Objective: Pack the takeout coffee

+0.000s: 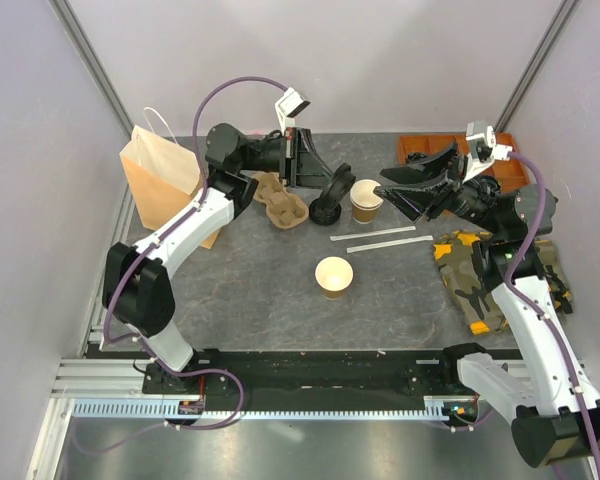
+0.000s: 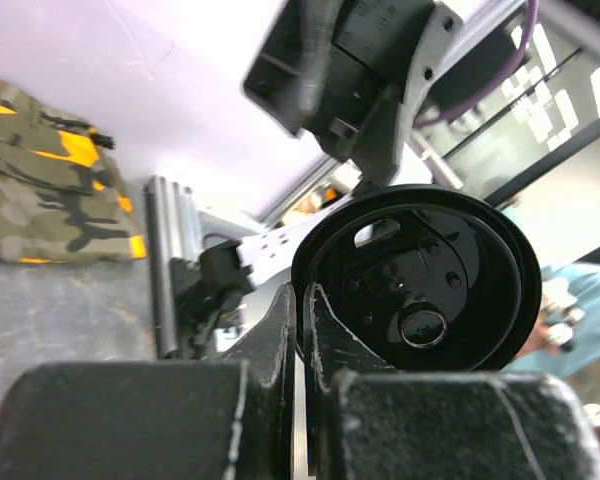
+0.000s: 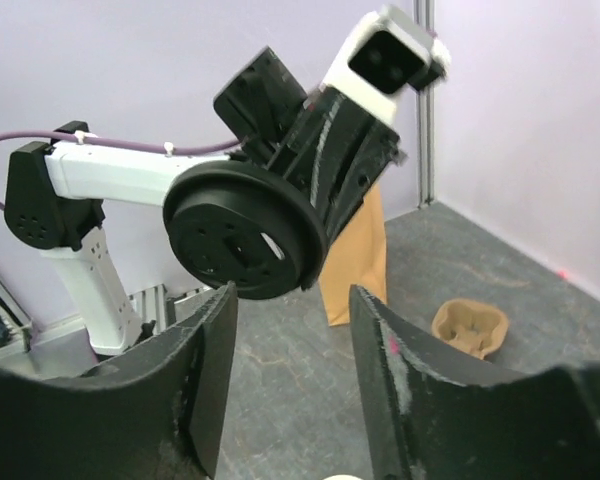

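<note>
My left gripper (image 1: 318,183) is shut on the rim of a round black lid (image 1: 332,197) and holds it on edge just left of a tan paper cup (image 1: 366,200). In the left wrist view the fingers (image 2: 280,340) pinch the lid (image 2: 420,290) at its edge. My right gripper (image 1: 390,196) is open and empty at that cup's right side. In the right wrist view its gripper (image 3: 290,350) faces the held lid (image 3: 245,235). A second open tan cup (image 1: 334,277) with a white inside stands mid-table.
A brown pulp carrier (image 1: 280,203) lies left of the lid and shows in the right wrist view (image 3: 470,325). A tan paper bag (image 1: 165,180) stands at the back left. Two white sticks (image 1: 375,236) lie below the cup. A camouflage cloth (image 1: 490,275) is at right, an orange tray (image 1: 445,148) behind.
</note>
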